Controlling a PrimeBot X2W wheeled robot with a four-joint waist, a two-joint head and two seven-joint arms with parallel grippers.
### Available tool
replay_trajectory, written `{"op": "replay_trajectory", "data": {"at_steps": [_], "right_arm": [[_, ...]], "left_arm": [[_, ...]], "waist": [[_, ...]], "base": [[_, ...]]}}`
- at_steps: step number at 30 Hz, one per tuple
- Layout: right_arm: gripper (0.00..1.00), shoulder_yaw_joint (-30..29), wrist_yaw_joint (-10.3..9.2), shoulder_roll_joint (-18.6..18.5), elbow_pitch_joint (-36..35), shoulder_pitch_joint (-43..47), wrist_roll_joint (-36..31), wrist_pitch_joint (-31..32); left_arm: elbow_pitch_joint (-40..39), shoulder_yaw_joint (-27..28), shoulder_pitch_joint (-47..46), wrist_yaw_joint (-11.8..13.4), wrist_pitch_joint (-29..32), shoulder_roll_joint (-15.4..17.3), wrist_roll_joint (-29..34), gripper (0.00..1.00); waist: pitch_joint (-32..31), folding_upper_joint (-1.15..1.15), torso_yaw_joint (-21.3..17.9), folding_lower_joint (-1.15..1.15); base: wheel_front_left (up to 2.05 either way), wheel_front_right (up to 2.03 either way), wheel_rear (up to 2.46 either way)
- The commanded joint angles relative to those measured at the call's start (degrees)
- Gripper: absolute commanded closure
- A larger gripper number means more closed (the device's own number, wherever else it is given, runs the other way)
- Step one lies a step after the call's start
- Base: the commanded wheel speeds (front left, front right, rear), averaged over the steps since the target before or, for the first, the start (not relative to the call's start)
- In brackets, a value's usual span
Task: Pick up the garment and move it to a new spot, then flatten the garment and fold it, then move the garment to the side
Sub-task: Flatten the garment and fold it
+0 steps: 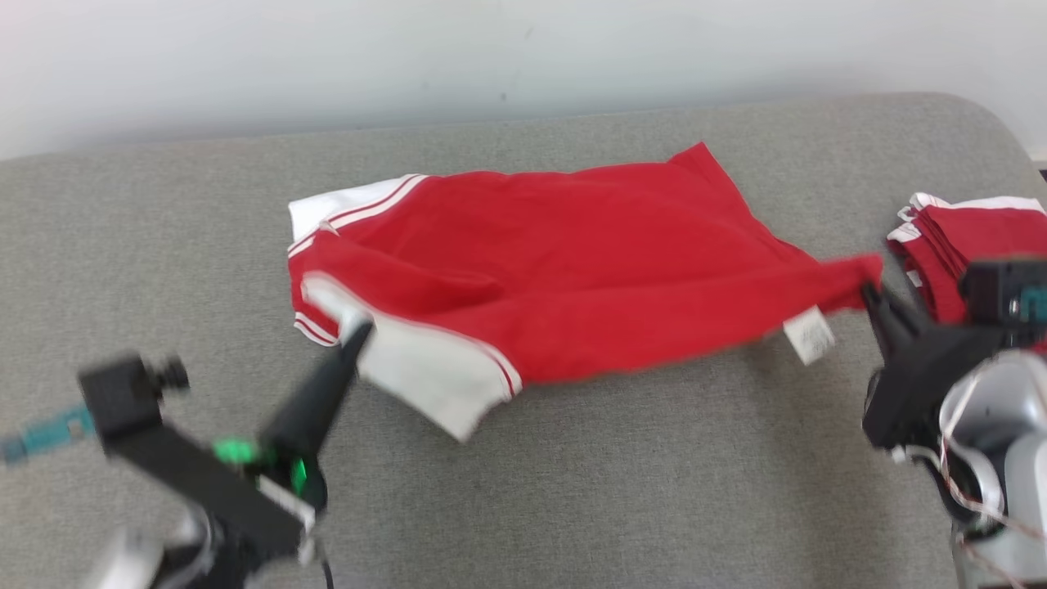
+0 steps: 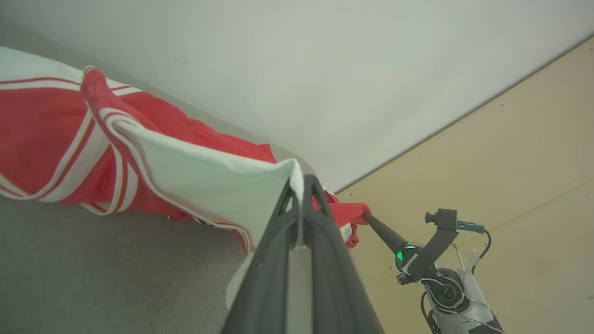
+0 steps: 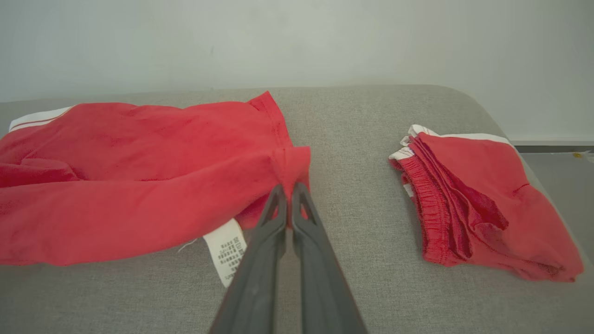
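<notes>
Soft, even indoor light, no glare, faint shadow under the garment [image 1: 572,270], head view smeared by motion blur around the left gripper [image 1: 360,331], wrist views sharper, wide-angle bending at edges.

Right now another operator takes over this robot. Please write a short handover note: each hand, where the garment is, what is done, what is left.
Hands: left hand shut on the white sleeve of the garment; right hand shut on its opposite red corner.
Things: garment stretched between both hands over the grey cushion; folded red pile at the robot's right.
Done: picked up.
Left: flatten, fold, move aside.
</notes>
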Motion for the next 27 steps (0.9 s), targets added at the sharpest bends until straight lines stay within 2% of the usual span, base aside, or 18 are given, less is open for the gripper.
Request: {"op": "replay_trajectory", "data": {"at_steps": [1,11,18,27], "right_arm": [[1.00,-0.7,-0.15,0.8,-1.1,2.2,0.3,0.7],[1.00,-7.2,-0.15,4.5,-5.1,14.9,1.2,4.9],[1.00,-9.8,-0.15,5.8,-6.3,20.4,1.8,10.0],[1.00,-12.1,-0.15,6.9,-7.0,23.9,2.0,11.8]], "left_arm": [[-1.9,-0.1,3.3,-0.3,0.5,0.6,-2.0,1.00],[-14.9,0.3,21.5,-1.1,2.0,3.2,-13.6,1.00],[-15.0,-1.7,28.4,-0.8,4.0,4.9,-17.1,1.00],[-15.9,-2.9,34.8,0.4,8.0,8.5,-22.6,1.00]], "waist": [[-0.5,0.00,0.5,0.02],[-1.9,0.00,3.1,0.02],[-2.0,0.00,3.7,0.02],[-2.5,0.00,3.6,0.02]], "base": [[0.00,0.00,0.00],[0.00,0.00,0.00],[0.00,0.00,0.00],[0.00,0.00,0.00]]}}
